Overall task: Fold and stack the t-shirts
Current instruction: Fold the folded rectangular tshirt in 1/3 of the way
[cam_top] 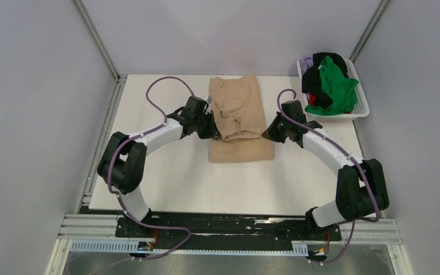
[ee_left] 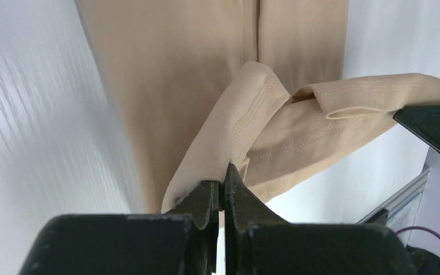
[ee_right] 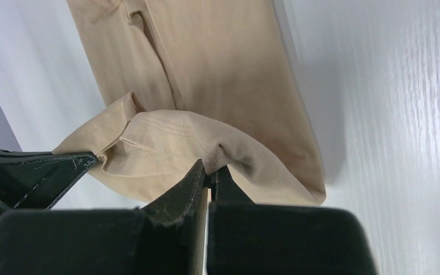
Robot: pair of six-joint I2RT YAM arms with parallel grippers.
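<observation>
The tan-beige t-shirt (cam_top: 238,109) lies folded into a long strip in the middle of the white table. My left gripper (cam_top: 213,129) is shut on its left edge (ee_left: 217,154), which is lifted off the table. My right gripper (cam_top: 268,132) is shut on its right edge (ee_right: 217,150), also lifted. Both hold a raised fold of the cloth across the strip's middle, with the near part (cam_top: 240,150) flat below. The green (cam_top: 337,86), black (cam_top: 321,74), red (cam_top: 311,101) and pale purple (cam_top: 306,62) shirts lie heaped in the basket.
A white latticed plastic basket (cam_top: 364,103) stands at the back right corner of the table. The white table (cam_top: 166,183) ends at a metal rail at the near edge. Grey walls close in on three sides.
</observation>
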